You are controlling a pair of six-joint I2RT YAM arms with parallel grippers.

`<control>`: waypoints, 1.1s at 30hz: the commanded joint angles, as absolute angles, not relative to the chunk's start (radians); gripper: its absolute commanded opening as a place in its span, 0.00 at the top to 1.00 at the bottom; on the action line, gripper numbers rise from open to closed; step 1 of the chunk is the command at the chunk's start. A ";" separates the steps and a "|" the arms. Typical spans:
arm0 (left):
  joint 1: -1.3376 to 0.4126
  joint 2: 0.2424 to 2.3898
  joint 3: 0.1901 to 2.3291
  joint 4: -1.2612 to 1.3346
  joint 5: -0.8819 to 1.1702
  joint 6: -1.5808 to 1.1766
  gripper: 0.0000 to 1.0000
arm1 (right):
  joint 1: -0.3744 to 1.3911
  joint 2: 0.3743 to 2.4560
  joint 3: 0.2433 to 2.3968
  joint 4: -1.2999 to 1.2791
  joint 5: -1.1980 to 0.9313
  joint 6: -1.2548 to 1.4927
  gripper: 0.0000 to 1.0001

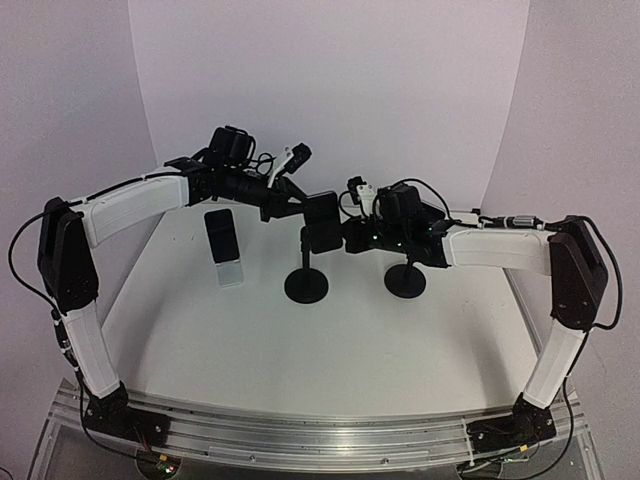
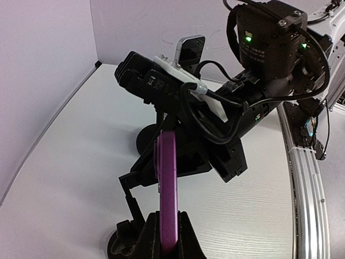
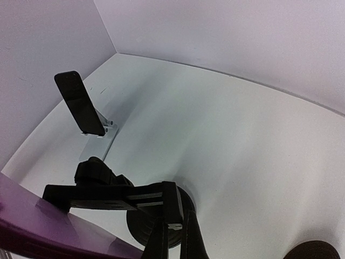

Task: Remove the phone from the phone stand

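We have the left fingers [image 2: 148, 237] pinching the purple phone [image 2: 167, 194] by its upper end. It is seen edge-on in the left wrist view, with its long axis roughly upright.

The phone is held up off the tabletop [image 1: 300, 350] at head height of the black phone stand [image 1: 305, 283], between the two arms in the top view. The right fingers [image 3: 191, 243] are pressed together on the stand's holder arm [image 3: 108, 197], bracing it.

Key relation: the holder sits just behind the phone's back face, on the side away from the left wrist and toward the right arm. In the right wrist view the phone's edge meets the holder's far tip. We cannot tell if it is clear of the clamp or only overlaps it in view.

We judge the extraction to be the left arm's job: draw the phone off the holder, toward its own side or up along the long axis, while the right arm holds the stand. The risk is the stand tipping if the clamp drags.

Also present are a second round stand base [image 1: 405, 280] and a dark phone on a white stand [image 1: 224, 245], well apart to the left and not involved.
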State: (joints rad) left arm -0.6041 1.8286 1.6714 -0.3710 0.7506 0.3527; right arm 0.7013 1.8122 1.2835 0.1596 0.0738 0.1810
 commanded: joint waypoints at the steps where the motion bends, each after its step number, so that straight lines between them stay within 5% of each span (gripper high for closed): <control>1: -0.577 1.796 1.723 -0.555 0.893 0.339 1.00 | 0.567 1.812 1.294 0.089 0.336 0.220 1.00; 33: -0.480 1.736 1.841 -0.565 0.975 0.079 1.00 | 0.617 1.813 1.302 0.100 0.298 0.217 1.00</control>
